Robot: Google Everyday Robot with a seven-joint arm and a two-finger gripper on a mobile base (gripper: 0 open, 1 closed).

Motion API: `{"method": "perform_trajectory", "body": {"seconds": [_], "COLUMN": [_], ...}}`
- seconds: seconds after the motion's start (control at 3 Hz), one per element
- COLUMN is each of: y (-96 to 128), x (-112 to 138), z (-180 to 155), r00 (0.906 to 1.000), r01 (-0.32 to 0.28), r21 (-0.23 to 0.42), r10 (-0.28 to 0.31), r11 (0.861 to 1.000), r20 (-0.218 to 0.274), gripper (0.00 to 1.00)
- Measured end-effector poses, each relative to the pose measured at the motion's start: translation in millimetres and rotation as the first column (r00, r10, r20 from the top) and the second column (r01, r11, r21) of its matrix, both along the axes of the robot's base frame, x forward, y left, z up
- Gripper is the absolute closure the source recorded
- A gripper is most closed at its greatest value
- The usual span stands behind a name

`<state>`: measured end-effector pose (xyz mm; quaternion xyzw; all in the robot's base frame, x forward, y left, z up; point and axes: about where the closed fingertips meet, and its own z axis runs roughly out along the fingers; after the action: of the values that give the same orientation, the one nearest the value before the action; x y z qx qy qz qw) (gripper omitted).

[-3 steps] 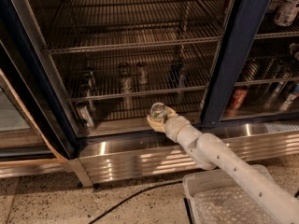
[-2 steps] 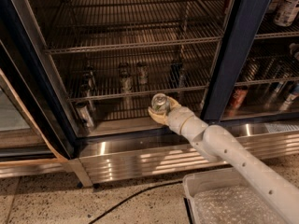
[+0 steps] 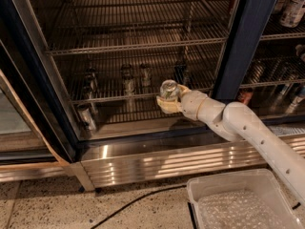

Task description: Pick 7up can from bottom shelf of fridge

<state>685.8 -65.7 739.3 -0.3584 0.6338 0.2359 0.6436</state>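
Note:
My gripper point(image 3: 168, 99) is at the end of the white arm that reaches in from the lower right, just inside the open fridge point(image 3: 143, 42). It is shut on the 7up can point(image 3: 169, 89), a pale can whose shiny silver top faces the camera. The tan fingers point(image 3: 162, 105) wrap its sides. The can hangs in the air above the front of the bottom shelf point(image 3: 133, 123), touching nothing else. Its lower body is hidden by the gripper.
Several other cans stand on the wire shelf behind: one point(image 3: 127, 82), another point(image 3: 145, 73), and one low at the left point(image 3: 86, 117). A dark blue door post point(image 3: 243, 42) stands right of the gripper. A red can point(image 3: 245, 96) sits beyond it. A clear plastic bin point(image 3: 238, 202) and a black cable point(image 3: 133, 202) are on the floor.
The gripper has lifted the can upward and slightly to the right, away from the bottom shelf's front edge. The arm has risen with it.

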Motion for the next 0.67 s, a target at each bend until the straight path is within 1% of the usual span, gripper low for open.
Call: {"method": "perform_trajectory", "body": {"seconds": [0.33, 0.67], "y": [11.7, 11.8], "x": [-14.9, -15.0], "z": [-1.5, -1.5], "r00": [0.9972, 0.9971], "r01": [-0.075, -0.076], "r21": [-0.003, -0.003], "r10": [0.075, 0.076], "r11": [0.997, 0.997], "r20": [-0.005, -0.005], "gripper": [1.0, 1.0]}}
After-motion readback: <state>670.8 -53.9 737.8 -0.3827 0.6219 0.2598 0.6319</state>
